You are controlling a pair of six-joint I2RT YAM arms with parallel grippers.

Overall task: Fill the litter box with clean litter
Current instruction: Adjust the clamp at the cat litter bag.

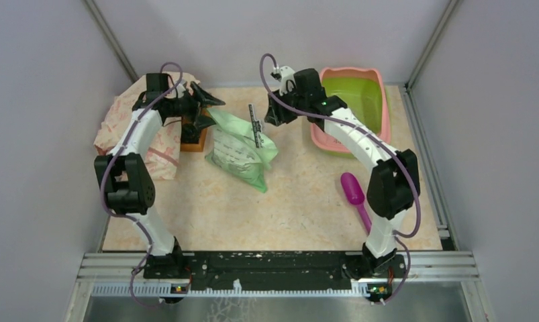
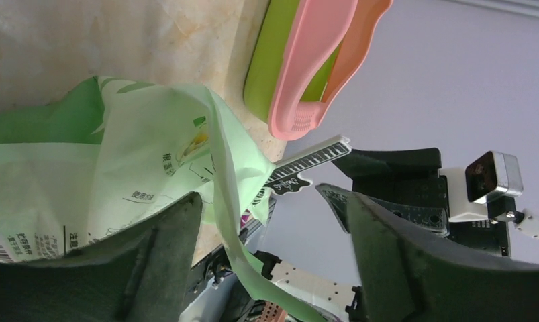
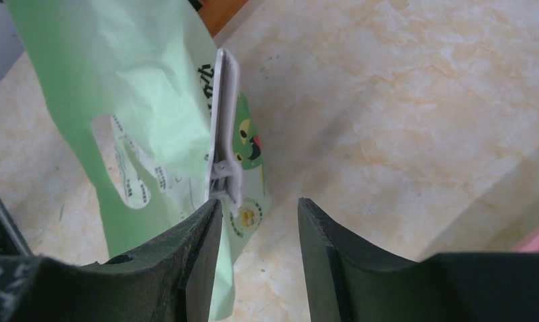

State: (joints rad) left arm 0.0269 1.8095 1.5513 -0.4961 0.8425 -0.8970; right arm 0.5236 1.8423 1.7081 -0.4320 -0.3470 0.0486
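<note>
**Top view.** The litter box (image 1: 380,117) sits at the far right of the table (image 1: 300,201). Its green basin is bare, and no clean litter shows anywhere, so I judge that filling has not begun. The green bag (image 1: 239,151) stands upright at centre with a black-and-white clip (image 1: 256,125) across its upper end. I take the clip to be sealing the mouth, presumably with the litter inside. A purple scoop (image 1: 354,191) rests beside my right arm, apart from both hands. My left arm reaches forward and bends inward, so my left gripper (image 1: 213,113) is over the wooden tray (image 1: 194,137) at the bag's top corner. My right arm folds back from the box side and puts my right gripper (image 1: 274,117) just beside the clip.

**Left wrist.** My left fingers (image 2: 152,268) are spread wide. A loose edge of the bag runs through the gap, but nothing is pinched. The hand is released.

**Right wrist.** My right fingers (image 3: 199,255) are parted, with bare table showing between them. The clip's end is just off one fingertip, so nothing is grasped. I judge the hand is positioned to take the clip.
</note>
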